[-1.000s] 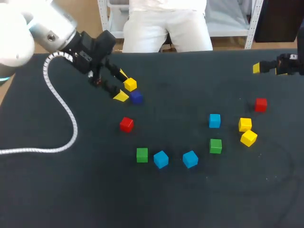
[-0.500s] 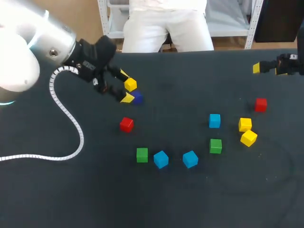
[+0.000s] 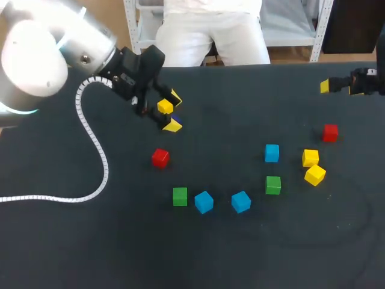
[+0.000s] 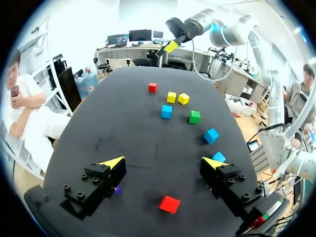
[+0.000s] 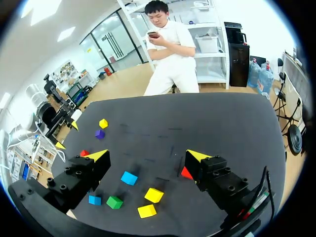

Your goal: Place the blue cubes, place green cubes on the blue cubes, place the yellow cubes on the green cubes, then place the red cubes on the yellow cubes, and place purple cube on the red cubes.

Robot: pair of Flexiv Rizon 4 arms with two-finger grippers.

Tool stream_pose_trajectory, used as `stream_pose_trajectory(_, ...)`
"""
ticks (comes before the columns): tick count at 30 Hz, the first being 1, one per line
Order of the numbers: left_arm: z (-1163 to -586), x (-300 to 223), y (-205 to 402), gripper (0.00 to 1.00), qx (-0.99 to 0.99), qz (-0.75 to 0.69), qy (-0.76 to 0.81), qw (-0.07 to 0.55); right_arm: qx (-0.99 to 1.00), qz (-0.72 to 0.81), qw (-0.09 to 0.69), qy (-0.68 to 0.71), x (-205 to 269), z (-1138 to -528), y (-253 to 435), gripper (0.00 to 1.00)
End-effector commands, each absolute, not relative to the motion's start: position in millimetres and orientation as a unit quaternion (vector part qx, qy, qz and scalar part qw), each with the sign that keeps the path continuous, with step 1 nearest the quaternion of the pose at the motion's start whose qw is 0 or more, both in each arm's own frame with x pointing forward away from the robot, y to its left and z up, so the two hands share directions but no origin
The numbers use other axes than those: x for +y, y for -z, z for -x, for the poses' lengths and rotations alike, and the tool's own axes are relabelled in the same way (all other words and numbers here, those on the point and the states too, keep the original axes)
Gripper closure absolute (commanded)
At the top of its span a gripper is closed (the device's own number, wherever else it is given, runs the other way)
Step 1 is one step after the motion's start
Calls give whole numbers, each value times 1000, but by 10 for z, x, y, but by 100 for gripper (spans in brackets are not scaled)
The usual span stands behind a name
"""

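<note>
Both fingers (image 4: 112, 163) of the left gripper (image 4: 163, 161) are spread wide, nothing held; the purple cube (image 4: 117, 189) lies just beside one. Centring is advised before closing, lest the yellow cube (image 3: 165, 106) be nudged.

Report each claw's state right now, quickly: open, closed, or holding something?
Left claw: open, holding nothing.
Right claw: open, holding nothing.

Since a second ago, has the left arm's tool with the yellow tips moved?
Yes. The left tool slid toward the view's right. Both its tips were left of the small yellow cube beside it, and now they sit right of that cube.
</note>
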State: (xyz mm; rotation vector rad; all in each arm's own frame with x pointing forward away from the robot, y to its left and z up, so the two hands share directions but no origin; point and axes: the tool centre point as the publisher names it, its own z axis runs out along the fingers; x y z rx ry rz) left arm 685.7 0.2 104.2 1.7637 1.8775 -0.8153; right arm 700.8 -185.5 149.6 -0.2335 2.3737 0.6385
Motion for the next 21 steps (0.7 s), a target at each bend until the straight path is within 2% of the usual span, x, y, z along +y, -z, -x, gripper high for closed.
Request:
stream_pose_trajectory(1,-6919,5,-1025,0,668,-646,309,202,908,88,330,-243,-1850,-7004,-1499,0)
stream_pose_trajectory(21,-6953,134,-879,0,679,-635,284,234,908,88,330,-243,-1850,-7004,-1499,0)
